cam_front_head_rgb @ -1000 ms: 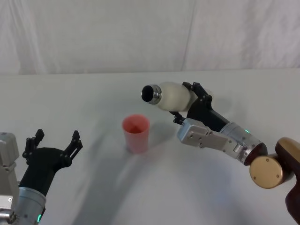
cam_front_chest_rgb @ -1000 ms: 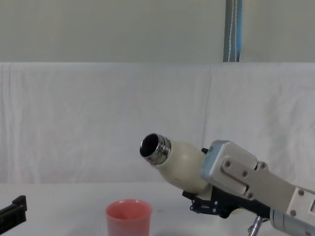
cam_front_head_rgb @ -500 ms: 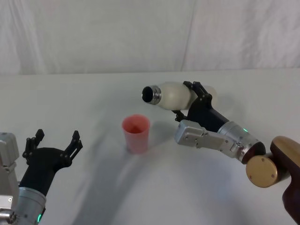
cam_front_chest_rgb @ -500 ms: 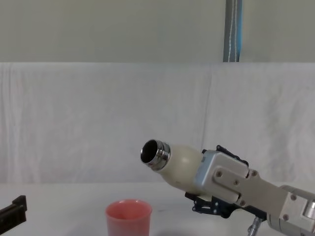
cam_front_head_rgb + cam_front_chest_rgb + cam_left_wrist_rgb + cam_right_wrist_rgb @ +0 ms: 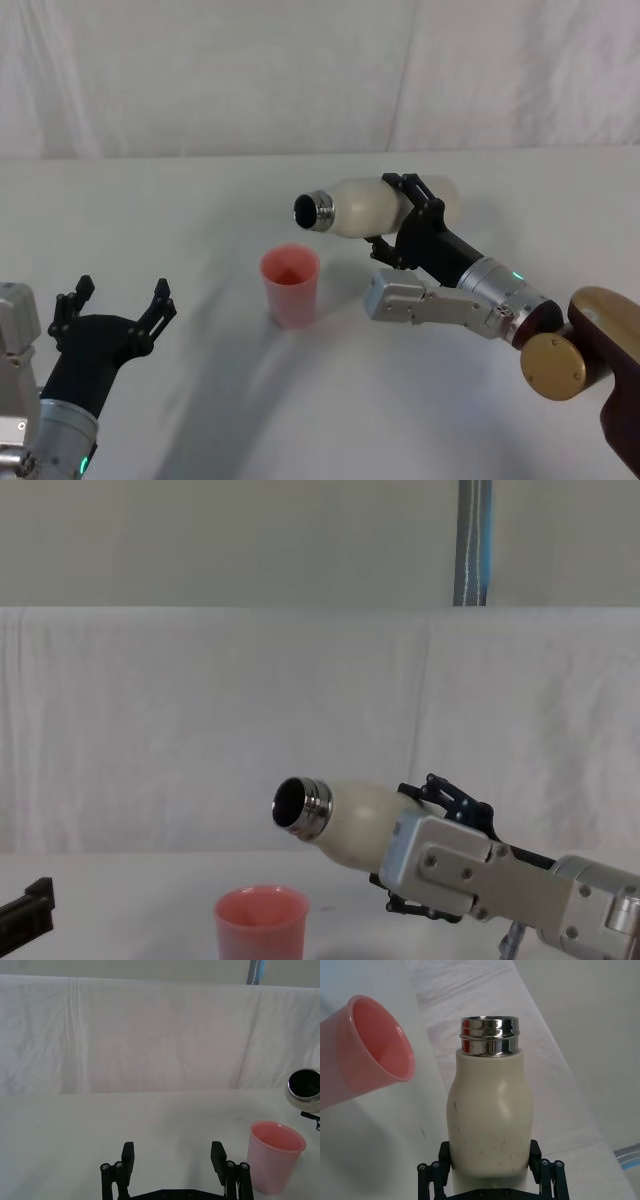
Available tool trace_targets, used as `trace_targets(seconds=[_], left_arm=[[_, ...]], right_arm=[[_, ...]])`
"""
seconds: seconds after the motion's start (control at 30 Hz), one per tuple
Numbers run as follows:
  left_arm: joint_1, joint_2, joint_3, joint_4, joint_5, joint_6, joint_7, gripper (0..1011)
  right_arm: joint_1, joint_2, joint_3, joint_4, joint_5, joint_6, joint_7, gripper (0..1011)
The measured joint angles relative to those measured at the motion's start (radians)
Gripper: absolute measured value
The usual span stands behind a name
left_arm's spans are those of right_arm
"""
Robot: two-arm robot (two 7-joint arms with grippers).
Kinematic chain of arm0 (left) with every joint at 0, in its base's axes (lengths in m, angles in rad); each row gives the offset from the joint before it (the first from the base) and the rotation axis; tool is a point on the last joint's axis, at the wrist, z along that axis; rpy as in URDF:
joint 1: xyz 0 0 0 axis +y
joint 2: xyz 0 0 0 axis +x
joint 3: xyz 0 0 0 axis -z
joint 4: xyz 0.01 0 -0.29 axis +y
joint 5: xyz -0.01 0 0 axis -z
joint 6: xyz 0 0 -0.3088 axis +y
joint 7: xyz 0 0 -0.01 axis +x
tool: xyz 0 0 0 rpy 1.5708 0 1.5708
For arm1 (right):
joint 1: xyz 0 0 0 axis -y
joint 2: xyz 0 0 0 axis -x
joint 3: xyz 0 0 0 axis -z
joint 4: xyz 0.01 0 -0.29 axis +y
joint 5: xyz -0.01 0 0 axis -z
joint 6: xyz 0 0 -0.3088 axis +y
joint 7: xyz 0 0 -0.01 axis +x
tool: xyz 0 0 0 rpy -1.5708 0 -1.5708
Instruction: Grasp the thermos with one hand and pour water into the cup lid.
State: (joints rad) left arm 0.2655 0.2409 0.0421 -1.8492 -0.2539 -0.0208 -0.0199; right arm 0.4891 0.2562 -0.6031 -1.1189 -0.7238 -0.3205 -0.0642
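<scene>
Thermos [image 5: 362, 205] tilts above cup lid [image 5: 290, 286], pinched in right gripper [image 5: 490, 1172] jaws; left gripper [image 5: 174, 1165] idles, jaws spread.

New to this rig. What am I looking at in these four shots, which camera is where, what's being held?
It is a two-armed robot working at a white table. One picture comes from a camera on its head looking down, one from its chest looking across the table, and one from each wrist looking along that arm's fingers.

The right gripper is shut on the thermos, a cream-white bottle with a steel neck and no cap. It holds the bottle in the air, tipped nearly flat, mouth pointing toward the cup lid, a small pink cup standing upright on the table. In the chest view the mouth sits above the cup and a little to its right. No water can be seen flowing.

The left gripper is open and idle, low at the robot's left, holding nothing.
</scene>
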Motion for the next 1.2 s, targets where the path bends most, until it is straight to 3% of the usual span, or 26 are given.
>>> trace_targets(seconds=[1.2], left_arm=[[0.0,0.0,0.0,0.0,0.0,0.0,0.0,1001]], right_arm=[[0.033,0.016,-0.052,0.024,-0.091,0.041,-0.058,950]])
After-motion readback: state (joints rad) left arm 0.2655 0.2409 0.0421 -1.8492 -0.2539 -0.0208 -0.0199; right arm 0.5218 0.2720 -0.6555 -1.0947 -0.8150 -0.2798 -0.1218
